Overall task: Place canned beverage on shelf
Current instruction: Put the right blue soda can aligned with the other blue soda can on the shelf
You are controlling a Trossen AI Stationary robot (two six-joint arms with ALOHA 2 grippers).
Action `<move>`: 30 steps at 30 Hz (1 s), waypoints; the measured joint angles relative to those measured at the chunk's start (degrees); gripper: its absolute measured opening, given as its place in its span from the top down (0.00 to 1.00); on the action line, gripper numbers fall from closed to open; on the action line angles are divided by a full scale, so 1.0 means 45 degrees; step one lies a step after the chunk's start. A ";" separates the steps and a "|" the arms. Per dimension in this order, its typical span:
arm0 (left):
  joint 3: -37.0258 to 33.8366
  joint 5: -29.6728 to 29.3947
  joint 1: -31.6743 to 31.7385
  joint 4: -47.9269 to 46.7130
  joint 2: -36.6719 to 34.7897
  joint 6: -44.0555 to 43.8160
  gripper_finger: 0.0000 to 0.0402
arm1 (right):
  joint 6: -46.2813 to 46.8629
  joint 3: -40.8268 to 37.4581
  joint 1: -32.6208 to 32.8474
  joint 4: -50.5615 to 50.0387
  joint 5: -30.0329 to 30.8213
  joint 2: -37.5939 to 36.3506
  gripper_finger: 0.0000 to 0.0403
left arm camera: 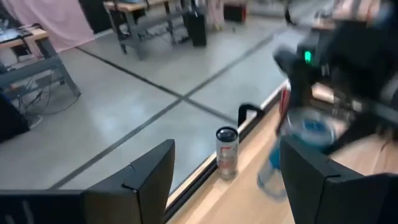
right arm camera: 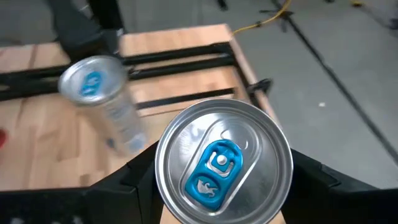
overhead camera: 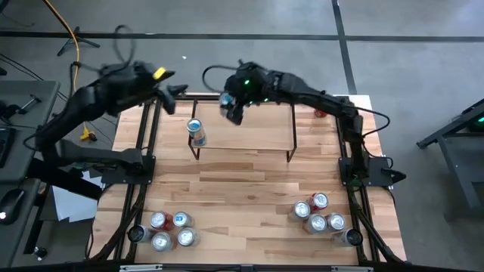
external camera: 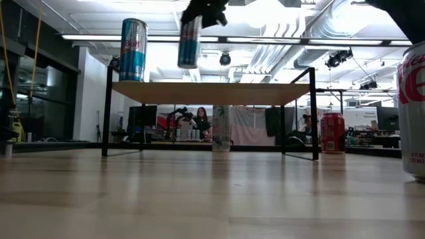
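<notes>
A blue can (right arm camera: 222,163) is held by the right end effector (overhead camera: 232,108) above the shelf (overhead camera: 249,136); the left end effector (left arm camera: 227,180) is spread wide.

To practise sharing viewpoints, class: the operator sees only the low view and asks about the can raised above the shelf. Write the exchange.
Operator: Which arm holds the can above the shelf?
Observer: The right gripper, by the high view.
Operator: Is it gripped squarely?
Observer: The right wrist view shows it upright, clamped from both sides.
Operator: Where is the other arm?
Observer: The left gripper is open, off the shelf's left rear corner.
</notes>
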 joint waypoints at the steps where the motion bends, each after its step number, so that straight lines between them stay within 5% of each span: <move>1: -0.0423 -0.0119 0.0005 0.0217 -0.0467 -0.0242 0.46 | 0.0006 0.0000 0.0112 0.0191 -0.0015 0.0137 0.45; 8: -0.2074 -0.0219 0.0005 0.0631 -0.2301 -0.2204 0.46 | 0.0871 0.0000 0.0406 0.0126 -0.0314 0.0761 0.45; 24: -0.2160 0.0032 0.0000 0.1696 -0.2157 -0.1731 0.47 | 0.2479 0.0000 0.0285 -0.1487 -0.0257 0.0768 0.44; 30: -0.2160 0.0042 0.0000 0.1719 -0.2172 -0.1601 0.47 | 0.2469 0.0015 0.0314 -0.1397 -0.0260 0.0872 0.34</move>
